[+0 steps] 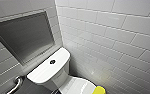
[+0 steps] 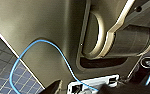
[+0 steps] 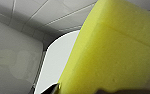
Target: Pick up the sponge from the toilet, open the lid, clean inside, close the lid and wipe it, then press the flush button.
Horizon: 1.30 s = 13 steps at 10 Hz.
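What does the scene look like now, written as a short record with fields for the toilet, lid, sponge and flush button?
toilet: white, in a corner of grey tiled walls
flush button: dark, round, centre of the tank top
lid: appears down
sponge: yellow, by the lid's edge; very close to the right wrist camera; looks held in the right gripper
wall panel: flat, framed, above the tank

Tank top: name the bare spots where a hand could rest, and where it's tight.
The tank top is bare on both sides of the flush button: the end by the tiled wall and the end toward the grab rail. It is tighter on the lid, where the sponge is at its edge.
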### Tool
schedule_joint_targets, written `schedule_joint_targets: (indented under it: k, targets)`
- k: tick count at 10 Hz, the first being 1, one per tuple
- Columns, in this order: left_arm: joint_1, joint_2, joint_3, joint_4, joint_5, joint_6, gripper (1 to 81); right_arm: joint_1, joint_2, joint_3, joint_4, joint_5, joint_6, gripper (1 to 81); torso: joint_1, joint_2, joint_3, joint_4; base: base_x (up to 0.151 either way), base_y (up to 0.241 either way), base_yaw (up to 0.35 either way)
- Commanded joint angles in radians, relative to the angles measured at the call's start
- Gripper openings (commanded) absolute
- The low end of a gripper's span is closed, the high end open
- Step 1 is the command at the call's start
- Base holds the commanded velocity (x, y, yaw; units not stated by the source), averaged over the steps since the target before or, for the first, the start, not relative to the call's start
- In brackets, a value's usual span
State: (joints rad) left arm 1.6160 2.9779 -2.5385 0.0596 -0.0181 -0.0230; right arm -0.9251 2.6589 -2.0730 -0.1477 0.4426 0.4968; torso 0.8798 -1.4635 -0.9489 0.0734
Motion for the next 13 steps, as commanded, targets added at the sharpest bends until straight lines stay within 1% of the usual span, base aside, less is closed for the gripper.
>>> schedule_joint_targets:
  k: [1, 3, 4, 5, 7, 10, 11, 13]
  targets:
    - [0.028, 0.000, 0.007, -0.015, 0.092, 0.002, 81.1, 0.088, -0.011, 0.015, -0.035, -0.002, 0.002, 81.1, 0.000, 0.000, 0.000, 0.000, 0.000, 0.000, 0.000]
    - [0.029, 0.003, 0.009, -0.015, 0.092, 0.002, 81.1, 0.082, -0.012, 0.009, -0.033, -0.001, 0.002, 81.1, 0.000, 0.000, 0.000, 0.000, 0.000, 0.000, 0.000]
    - [0.028, 0.003, 0.009, -0.015, 0.099, 0.003, 81.1, 0.082, -0.009, 0.001, -0.032, -0.001, 0.003, 1.0, 0.000, 0.000, 0.000, 0.000, 0.000, 0.000, 0.000]
    - [0.028, 0.004, 0.007, -0.015, 0.101, 0.003, 81.1, 0.082, -0.009, -0.004, -0.030, -0.001, 0.003, 1.0, 0.000, 0.000, 0.000, 0.000, 0.000, 0.000, 0.000]
    - [0.025, 0.004, 0.007, -0.014, 0.101, 0.003, 81.1, 0.090, -0.028, 0.004, -0.033, -0.002, 0.026, 1.0, 0.000, 0.000, 0.000, 0.000, 0.000, 0.000, 0.000]
    - [0.023, 0.012, 0.009, -0.010, 0.090, 0.003, 81.1, 0.097, -0.100, 0.076, -0.035, -0.002, 0.034, 1.0, 0.000, 0.000, 0.000, 0.000, 0.000, 0.000, 0.000]
    - [0.023, 0.012, 0.009, -0.010, 0.089, 0.005, 81.1, 0.097, -0.104, 0.077, -0.033, -0.002, 0.034, 1.0, -0.064, 0.100, 0.000, 0.000, 0.000, 0.000, 0.000]
    - [0.023, 0.018, 0.007, -0.009, 0.087, 0.008, 81.1, 0.105, -0.139, 0.112, -0.030, -0.008, 0.034, 1.0, -0.076, 0.119, 0.000, 0.000, 0.000, 0.000, 0.000]
